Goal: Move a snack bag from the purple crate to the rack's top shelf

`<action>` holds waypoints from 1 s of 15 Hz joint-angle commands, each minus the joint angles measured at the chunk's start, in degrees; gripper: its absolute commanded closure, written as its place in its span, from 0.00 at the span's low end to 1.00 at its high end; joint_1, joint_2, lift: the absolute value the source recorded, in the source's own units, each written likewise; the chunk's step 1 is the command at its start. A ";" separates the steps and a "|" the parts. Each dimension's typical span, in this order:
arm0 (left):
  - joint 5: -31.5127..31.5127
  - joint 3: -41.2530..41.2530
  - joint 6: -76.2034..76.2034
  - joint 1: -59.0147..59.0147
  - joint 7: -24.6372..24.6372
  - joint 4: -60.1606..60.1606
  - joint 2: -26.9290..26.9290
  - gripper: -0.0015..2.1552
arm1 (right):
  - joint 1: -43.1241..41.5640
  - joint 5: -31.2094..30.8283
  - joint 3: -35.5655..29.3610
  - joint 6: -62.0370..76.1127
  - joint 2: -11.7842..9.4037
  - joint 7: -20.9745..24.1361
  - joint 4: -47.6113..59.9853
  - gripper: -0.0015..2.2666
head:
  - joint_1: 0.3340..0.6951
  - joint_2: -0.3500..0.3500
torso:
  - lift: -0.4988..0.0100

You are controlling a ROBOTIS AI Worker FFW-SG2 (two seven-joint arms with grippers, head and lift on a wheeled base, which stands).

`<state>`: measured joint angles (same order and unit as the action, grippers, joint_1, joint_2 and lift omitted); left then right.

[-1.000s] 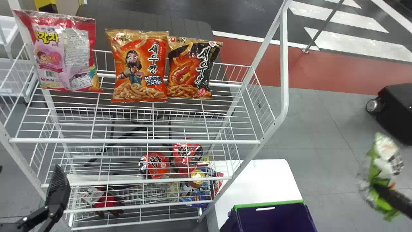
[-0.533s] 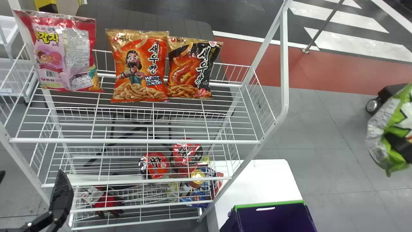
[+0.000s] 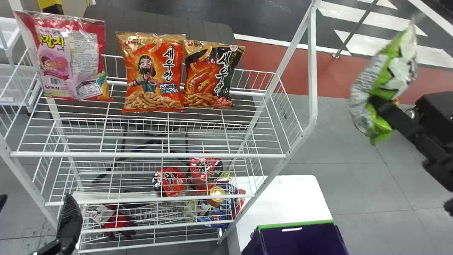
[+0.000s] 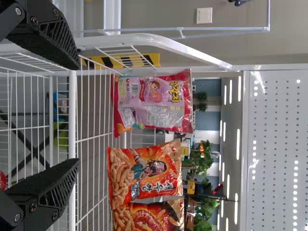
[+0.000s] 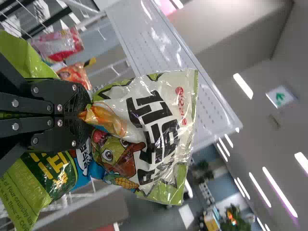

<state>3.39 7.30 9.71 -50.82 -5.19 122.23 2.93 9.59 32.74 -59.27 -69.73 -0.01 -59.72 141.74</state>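
My right hand (image 3: 376, 102) is clamped on the green-and-white snack bag (image 3: 398, 72), one of it, and I have it off to the right of the rack (image 3: 313, 71), out over the floor and well apart from the crate. In the head view the bag's long axis runs aslant, one end up toward the far right, the other down toward the near left, with the fingers crossing nearer that lower end. In the right wrist view its film puckers around the fingertips, and its printed front faces my camera.

The purple crate (image 3: 260, 244), one, with a green rim, sits on the white desk (image 3: 283, 198); the near part is cut off by the frame, so I can't tell all it holds.

The rack's top shelf (image 3: 152, 154) holds three bags, upright toward its back: a pink-and-red one (image 3: 70, 63) at the left, apart from the others, then an orange one (image 3: 154, 74) touching a black-and-orange one (image 3: 212, 76). Lower down I count two red-lidded bowls (image 3: 171, 181), plus red gloves (image 3: 118, 221) and a cluster of colorful packages (image 3: 216, 214) too tangled behind the wires to count.

My left hand (image 3: 37, 197) is near the rack's left front, its two fingers spread apart with a gap between them.
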 commanded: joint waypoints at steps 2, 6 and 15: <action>-0.05 0.09 0.18 0.19 0.01 -0.50 -0.12 0.07 | 0.17 -2.77 11.54 7.89 0.06 1.62 -0.06 0.98 | 1.00 0.08 | 0.98; 0.04 0.18 1.05 0.02 -0.26 -0.85 -0.12 0.07 | 4.03 -10.41 31.76 31.98 0.06 6.54 -7.62 0.98 | 1.00 0.26 | 0.98; 0.04 -0.62 3.16 -1.04 -0.61 -1.20 0.32 0.07 | 4.91 -19.99 53.29 78.21 0.06 24.03 -35.13 0.98 | 1.00 0.51 | 0.98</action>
<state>3.42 6.94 12.65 -51.76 -5.80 121.11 3.19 14.94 14.48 -8.12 1.25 0.00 -36.95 110.44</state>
